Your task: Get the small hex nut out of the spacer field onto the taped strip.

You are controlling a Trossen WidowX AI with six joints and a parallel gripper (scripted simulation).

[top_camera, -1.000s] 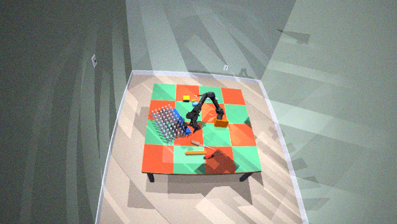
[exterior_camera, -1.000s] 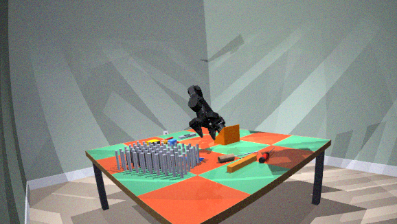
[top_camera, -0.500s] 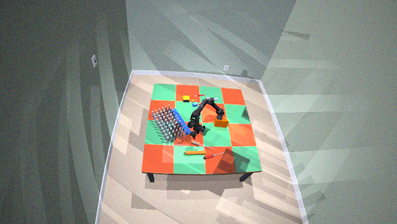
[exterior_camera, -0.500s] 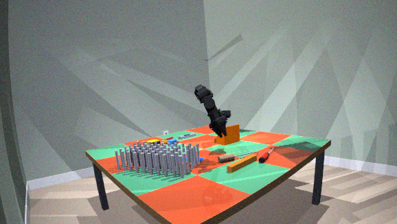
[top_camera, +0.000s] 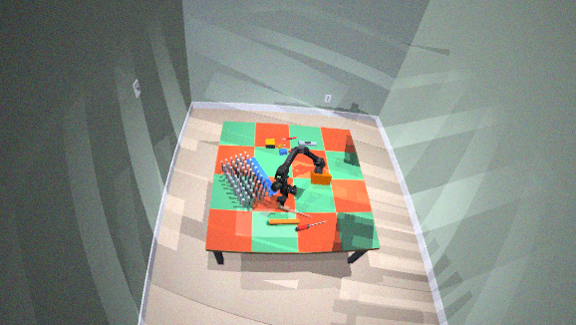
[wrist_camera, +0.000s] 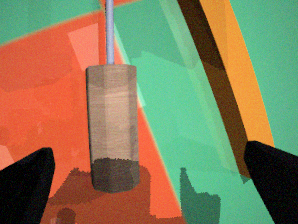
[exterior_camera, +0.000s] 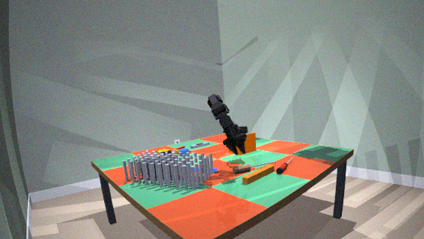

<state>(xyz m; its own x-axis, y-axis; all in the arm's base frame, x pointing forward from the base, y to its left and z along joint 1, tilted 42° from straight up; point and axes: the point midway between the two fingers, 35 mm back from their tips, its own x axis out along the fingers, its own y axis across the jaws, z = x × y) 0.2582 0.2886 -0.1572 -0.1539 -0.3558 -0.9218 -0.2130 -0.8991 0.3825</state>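
The field of upright grey spacers stands on the left part of the checkered table. A blue taped strip runs along its right side. The nut is hidden among the spacers. A hook tool with a wooden handle and a thin metal rod lies flat just beyond the strip. My gripper is open and empty. It hangs above the handle's near end, with the fingers apart on either side of it and not touching it.
An orange bar and a red screwdriver lie in front of the hook tool. An orange block stands at the arm's base. Small yellow, blue and grey items lie at the back.
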